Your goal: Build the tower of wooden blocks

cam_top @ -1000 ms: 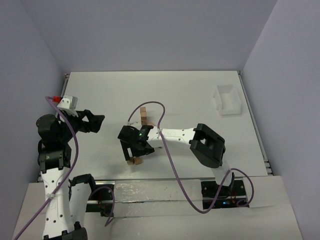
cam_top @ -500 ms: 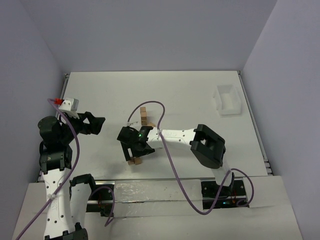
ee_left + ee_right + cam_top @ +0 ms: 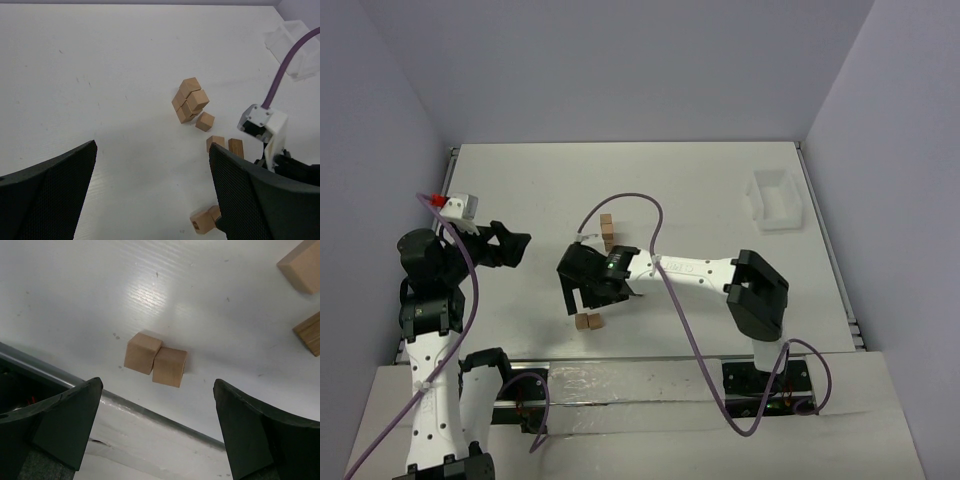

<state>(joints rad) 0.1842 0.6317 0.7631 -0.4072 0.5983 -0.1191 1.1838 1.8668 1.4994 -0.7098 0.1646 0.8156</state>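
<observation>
Wood blocks (image 3: 155,360), two touching near the 6 o'clock edge of the counter (image 3: 75,290) beneath the released right tool (image 3: 157,390), could get pinched together.

No legible text, label or number anywhere. Faint grey print on right arm (image 3: 692,268): too small to read.

Top camera: fixed, high behind the arm bases, looking down and forward. It takes in the whole table (image 3: 720,180) from far off.
Left wrist camera: low slant across the table from the left, mid-range, reaching as far as the bin (image 3: 295,40).
Right wrist camera: near straight down, very close, on the pair of blocks (image 3: 155,360) by the near edge.
All three views share that pair.
</observation>
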